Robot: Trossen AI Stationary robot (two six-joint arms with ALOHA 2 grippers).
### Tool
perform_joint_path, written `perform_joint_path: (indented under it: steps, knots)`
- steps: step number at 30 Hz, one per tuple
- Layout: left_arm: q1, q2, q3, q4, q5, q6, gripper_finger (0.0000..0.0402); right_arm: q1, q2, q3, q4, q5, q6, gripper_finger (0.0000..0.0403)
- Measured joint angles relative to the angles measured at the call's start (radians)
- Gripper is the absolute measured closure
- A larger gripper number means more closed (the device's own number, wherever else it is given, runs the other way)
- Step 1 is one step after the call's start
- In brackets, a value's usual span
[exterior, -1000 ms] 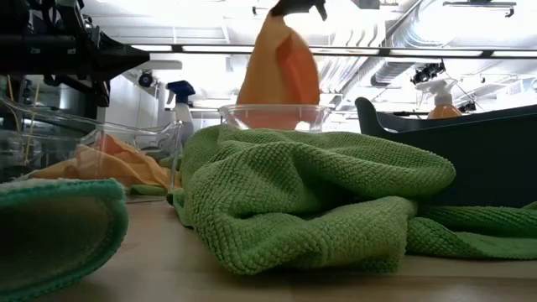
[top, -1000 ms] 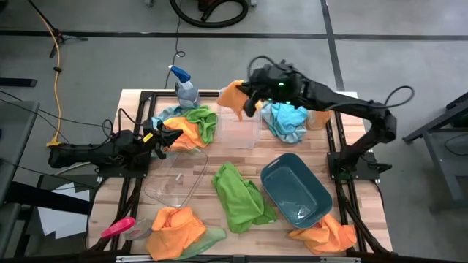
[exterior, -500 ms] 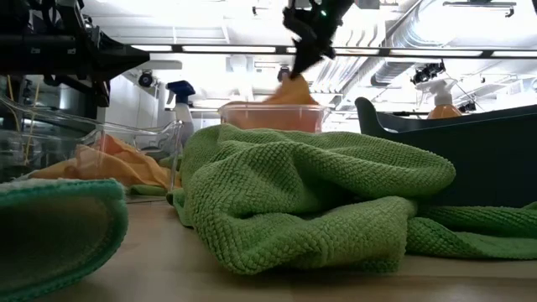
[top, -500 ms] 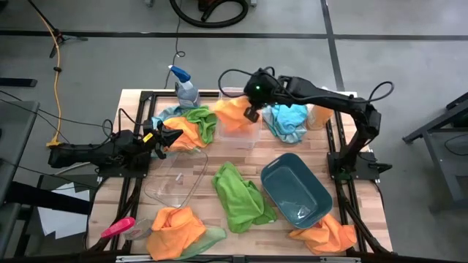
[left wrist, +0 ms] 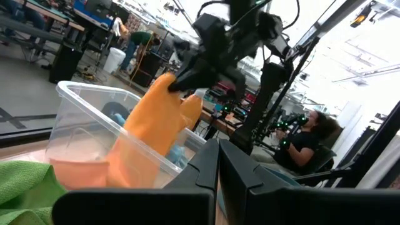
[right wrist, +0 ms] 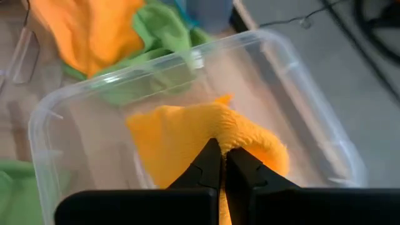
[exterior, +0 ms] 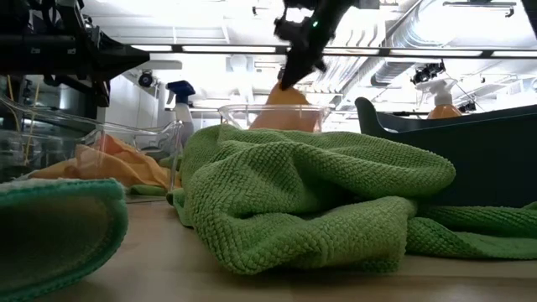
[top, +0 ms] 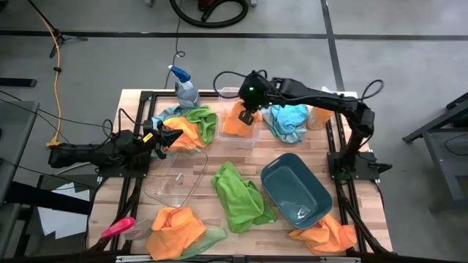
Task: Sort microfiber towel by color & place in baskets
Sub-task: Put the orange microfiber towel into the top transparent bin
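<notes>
My right gripper (top: 247, 115) hangs over the clear deep tub (top: 252, 139) at the far middle of the table, shut on an orange towel (top: 234, 123). The left wrist view shows this towel (left wrist: 156, 125) hanging down into the tub (left wrist: 75, 119). My left gripper (top: 175, 136) waits shut at the table's left, touching nothing. The clear shallow dish (top: 175, 181) and the dark teal basin (top: 296, 188) stand nearer. A blue towel (top: 287, 120) lies right of the tub, and a green towel (top: 241, 193) lies between dish and basin. My right gripper pinches a raised bunch of the orange towel (right wrist: 240, 140) between its two fingers. The fingers come from above, slanting down. The towel hangs below them, and its lower part (left wrist: 134, 162) is inside the clear tub.
An orange and green pile (top: 191, 126) lies left of the tub by a spray bottle (top: 184, 86). Orange towels lie at the near left (top: 175, 226) and near right (top: 325, 234). A pink-handled tool (top: 117, 228) is at the near left corner.
My right gripper has come down and toward the table's near edge, tipping its fingers further downward. The orange towel, which hung over the tub's far rim, has gone down with it into the clear tub.
</notes>
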Motion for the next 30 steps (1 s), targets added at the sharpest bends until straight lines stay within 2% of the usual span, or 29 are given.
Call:
perform_joint_path:
  steps: [12, 22, 26, 30]
  knots:
    - [0.0, 0.0, 0.0, 0.0, 0.0, 0.0, 0.0401, 0.03, 0.188, 0.0, -0.012, -0.052, 0.027, 0.0403]
    - [0.0, 0.0, 0.0, 0.0, 0.0, 0.0, 0.0401, 0.03, 0.222, -0.002, -0.006, -0.054, 0.027, 0.04]
    - [0.0, 0.0, 0.0, 0.0, 0.0, 0.0, 0.0401, 0.027, 0.222, -0.002, -0.003, -0.053, 0.037, 0.0382]
    - [0.0, 0.0, 0.0, 0.0, 0.0, 0.0, 0.0401, 0.027, 0.222, -0.002, -0.002, -0.053, 0.065, 0.0336]
